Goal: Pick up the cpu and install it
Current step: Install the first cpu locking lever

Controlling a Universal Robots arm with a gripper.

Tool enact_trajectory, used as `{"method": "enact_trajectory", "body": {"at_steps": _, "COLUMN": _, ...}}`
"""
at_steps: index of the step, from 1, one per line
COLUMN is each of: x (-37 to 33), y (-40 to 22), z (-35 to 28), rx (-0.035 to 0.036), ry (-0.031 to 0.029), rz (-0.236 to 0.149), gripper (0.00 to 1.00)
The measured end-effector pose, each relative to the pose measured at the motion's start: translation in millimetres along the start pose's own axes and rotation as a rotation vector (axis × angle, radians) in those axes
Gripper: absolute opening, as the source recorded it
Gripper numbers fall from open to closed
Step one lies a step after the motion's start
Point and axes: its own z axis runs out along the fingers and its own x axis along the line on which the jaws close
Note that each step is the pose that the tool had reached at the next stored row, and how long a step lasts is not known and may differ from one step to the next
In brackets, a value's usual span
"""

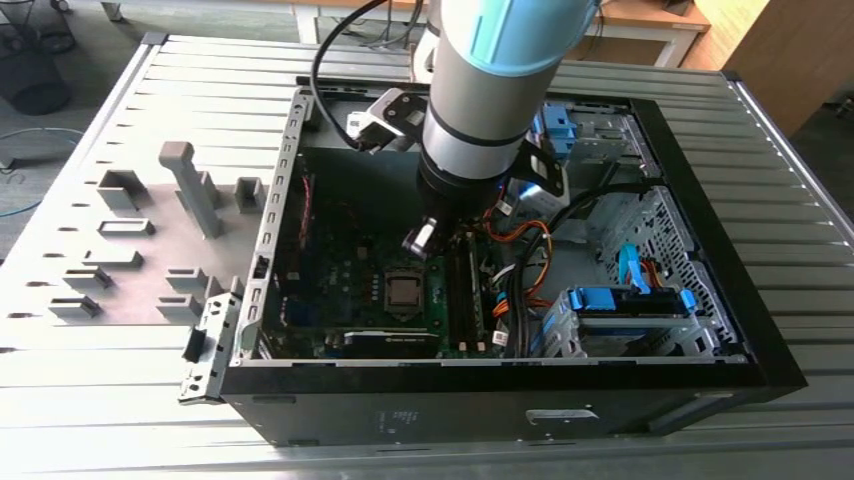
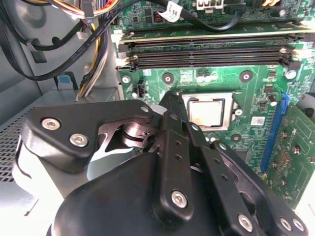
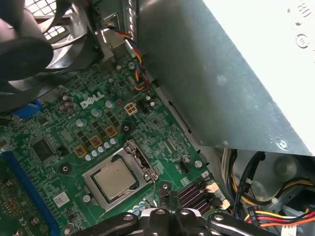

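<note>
Gripper (image 2: 173,101) sits closest to the lens in the second wrist view: black linkage arms and bolt heads across the lower frame, fingers meeting at a narrow tip near frame centre. They look pressed together with nothing between them.

Just past the tip, the cpu (image 2: 206,112) lies flat in its socket, silvery-grey top up, slightly right of centre in that frame. In the first wrist view the cpu (image 3: 115,179) is at lower centre-left, seated square inside the metal socket frame (image 3: 120,178), with the gripper (image 3: 167,212) at the bottom edge just beside it and apart from it.

Around the socket: green motherboard (image 3: 98,123). Beyond it in the second wrist view, RAM slots (image 2: 206,51) run across the upper frame, and a cable bundle (image 2: 93,39) sits upper left.

In the exterior view the arm (image 1: 487,110) comes down from top centre into the open computer case (image 1: 747,300). The gripper (image 1: 419,240) hangs just above the cpu (image 1: 403,290), at lower centre of the case. Grey holder blocks (image 1: 187,190) stand on the slatted table (image 1: 134,400), at the exterior view's left.
</note>
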Motion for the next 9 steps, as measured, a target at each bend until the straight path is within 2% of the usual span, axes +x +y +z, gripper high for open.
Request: {"method": "enact_trajectory", "body": {"at_steps": 9, "x": 3.3, "y": -2.2, "z": -0.3, "rx": -0.0016, "ry": 0.0069, "rz": -0.036, "gripper": 0.11}}
